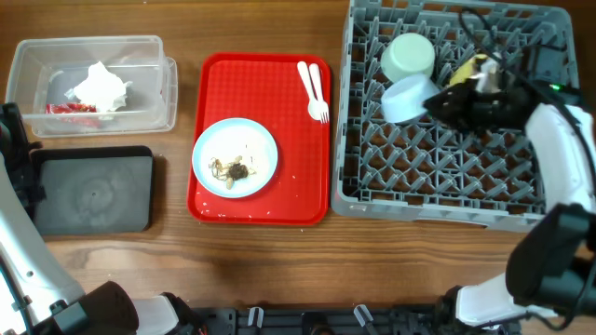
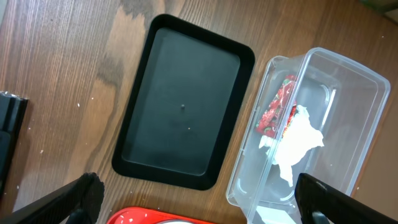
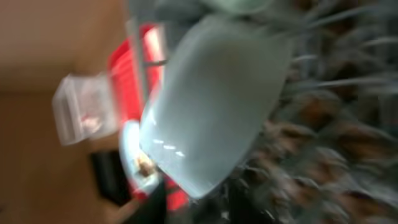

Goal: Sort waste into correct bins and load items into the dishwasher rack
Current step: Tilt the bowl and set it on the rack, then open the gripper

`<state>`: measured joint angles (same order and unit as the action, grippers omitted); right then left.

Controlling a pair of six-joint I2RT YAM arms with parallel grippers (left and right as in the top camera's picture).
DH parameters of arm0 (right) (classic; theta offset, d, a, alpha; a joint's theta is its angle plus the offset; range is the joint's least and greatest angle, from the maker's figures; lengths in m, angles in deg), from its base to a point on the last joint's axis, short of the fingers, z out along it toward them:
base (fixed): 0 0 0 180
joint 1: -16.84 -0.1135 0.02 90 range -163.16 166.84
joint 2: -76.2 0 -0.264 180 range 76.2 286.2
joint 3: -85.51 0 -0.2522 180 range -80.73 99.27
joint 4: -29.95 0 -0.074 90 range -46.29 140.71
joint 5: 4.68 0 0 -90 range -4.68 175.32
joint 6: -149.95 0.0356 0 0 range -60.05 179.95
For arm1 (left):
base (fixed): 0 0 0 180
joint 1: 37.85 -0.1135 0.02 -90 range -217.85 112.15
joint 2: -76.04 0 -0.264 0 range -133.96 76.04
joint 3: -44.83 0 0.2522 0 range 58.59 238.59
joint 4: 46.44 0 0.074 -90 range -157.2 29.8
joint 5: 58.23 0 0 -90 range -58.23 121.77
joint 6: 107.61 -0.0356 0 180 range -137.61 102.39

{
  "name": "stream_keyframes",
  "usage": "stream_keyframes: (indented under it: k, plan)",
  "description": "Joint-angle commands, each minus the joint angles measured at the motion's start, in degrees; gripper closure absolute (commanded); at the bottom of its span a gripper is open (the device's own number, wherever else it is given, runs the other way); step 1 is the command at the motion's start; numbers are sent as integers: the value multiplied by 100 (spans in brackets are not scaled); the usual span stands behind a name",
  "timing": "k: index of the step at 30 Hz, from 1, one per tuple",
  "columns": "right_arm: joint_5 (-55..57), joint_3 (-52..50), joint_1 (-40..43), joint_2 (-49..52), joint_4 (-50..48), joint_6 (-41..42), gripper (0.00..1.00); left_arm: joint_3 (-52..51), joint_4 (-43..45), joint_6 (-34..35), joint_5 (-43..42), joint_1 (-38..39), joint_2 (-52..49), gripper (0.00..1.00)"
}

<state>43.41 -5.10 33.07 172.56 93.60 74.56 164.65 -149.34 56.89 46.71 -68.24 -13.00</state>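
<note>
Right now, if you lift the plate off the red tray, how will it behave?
The plate looks rigid and smooth, so it should hold its shape but might slip in a pinch. Its loose food scraps would likely slide if it tilts. It lies flat on the red tray, so catching its rim may be awkward.

Surface is mid-brown wood with a streaked grain and a few darker stains. Tub is clear and colourless. The napkin in it is plain white, and the wrapper is red with small pale markings. Shallow tray is matt black and unpatterned. Serving tray is bright red throughout. Plate is very pale blue, and the scraps on it are brown and tan. Fork and spoon are white. Rack is uniform grey, its floor a regular grid of pegs. In it are a pale green bowl, a pale blue bowl and a yellow cup. Right arm is white with black joints.
</note>
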Motion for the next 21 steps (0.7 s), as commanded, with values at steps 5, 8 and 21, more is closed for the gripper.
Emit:
stream_keyframes:
  k: [5, 8, 21]
  plan:
    - [1360, 195, 195, -951, 291, 363, 34, -11, -11, 96, 31, -26, -24, 0]
    - [1355, 195, 151, -1113, 232, 363, 36, -11, -9, 98, 33, -26, -24, 0]
    - [2330, 188, -2498, -1056, -975, 391, 6, -11, -11, 98, 33, -26, -24, 0]
